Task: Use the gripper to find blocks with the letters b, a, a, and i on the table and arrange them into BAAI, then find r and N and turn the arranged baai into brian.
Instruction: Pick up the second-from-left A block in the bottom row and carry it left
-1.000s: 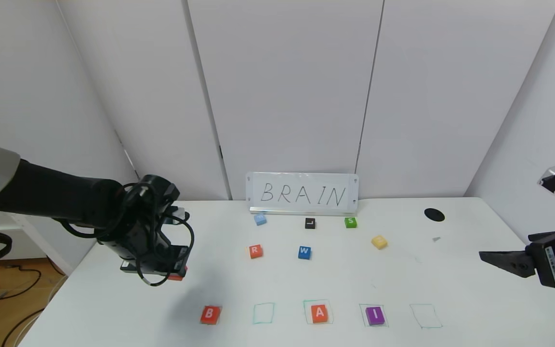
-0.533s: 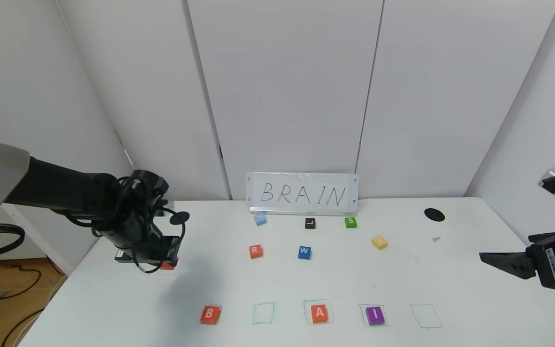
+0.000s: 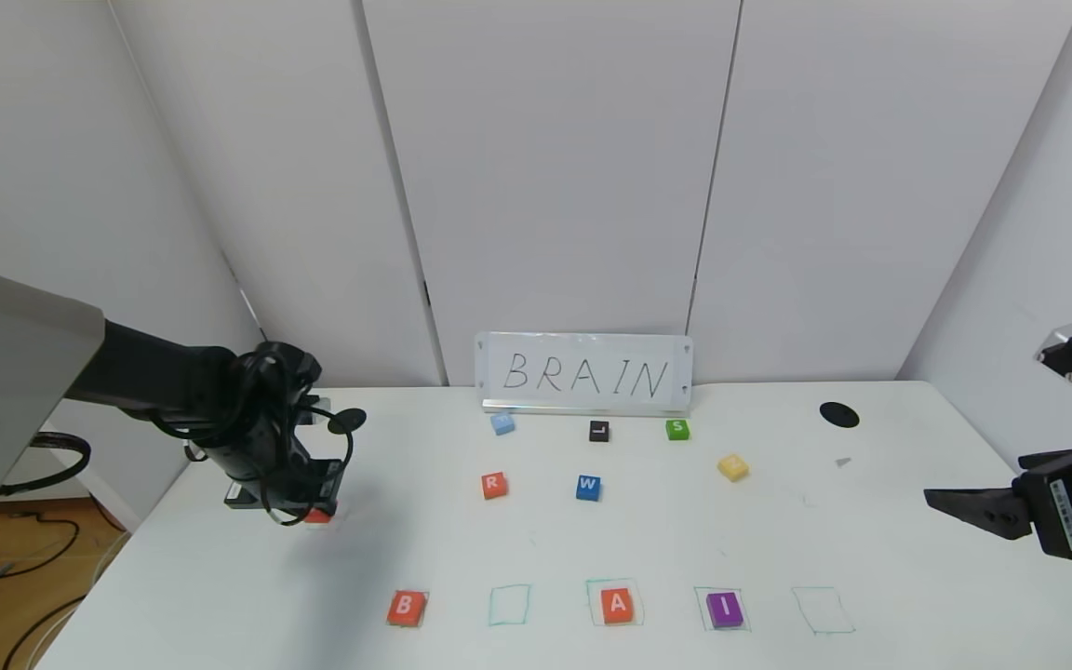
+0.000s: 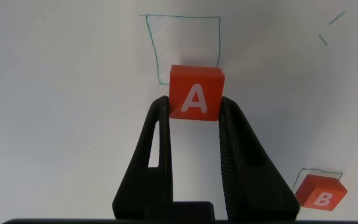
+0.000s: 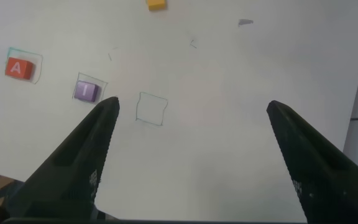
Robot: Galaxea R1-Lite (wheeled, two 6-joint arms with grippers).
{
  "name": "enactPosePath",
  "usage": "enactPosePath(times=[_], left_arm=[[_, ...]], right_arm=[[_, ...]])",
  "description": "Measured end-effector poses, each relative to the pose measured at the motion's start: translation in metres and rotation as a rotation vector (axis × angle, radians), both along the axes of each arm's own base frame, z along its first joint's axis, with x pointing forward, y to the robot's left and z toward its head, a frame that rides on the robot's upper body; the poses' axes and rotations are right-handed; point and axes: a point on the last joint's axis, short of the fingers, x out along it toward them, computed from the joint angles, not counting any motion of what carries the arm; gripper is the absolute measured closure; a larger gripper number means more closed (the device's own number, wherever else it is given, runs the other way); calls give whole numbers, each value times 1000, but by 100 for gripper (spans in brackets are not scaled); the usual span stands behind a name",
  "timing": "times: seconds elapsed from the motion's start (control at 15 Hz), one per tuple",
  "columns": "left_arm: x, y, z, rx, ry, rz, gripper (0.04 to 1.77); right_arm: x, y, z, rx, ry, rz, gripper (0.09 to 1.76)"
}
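Partway through: B (image 3: 406, 608), one A (image 3: 617, 604) and I (image 3: 725, 609) set along the six o'clock row, second A (image 4: 196, 93) clamped in left gripper (image 4: 194, 115) at nine o'clock, R (image 3: 493, 485) and N (image 3: 732, 467) untouched, right gripper (image 5: 191, 109) spread wide at three o'clock.

Orange A block (image 4: 195, 92) pinched in left end effector (image 4: 194, 115), above table (image 3: 592, 540).
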Motion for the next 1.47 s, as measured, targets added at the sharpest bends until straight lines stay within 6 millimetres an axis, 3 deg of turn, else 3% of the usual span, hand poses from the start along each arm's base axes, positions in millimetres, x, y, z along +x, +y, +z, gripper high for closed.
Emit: enactPosePath(times=[0.33,1.47], left_arm=[[8,9,-10,-8,12,-4,131],[18,9,-22,-23,17,-7,131]], right_arm=[[1,0,-1,-5,2,2,14],[2,0,-1,-8,3,1,14]])
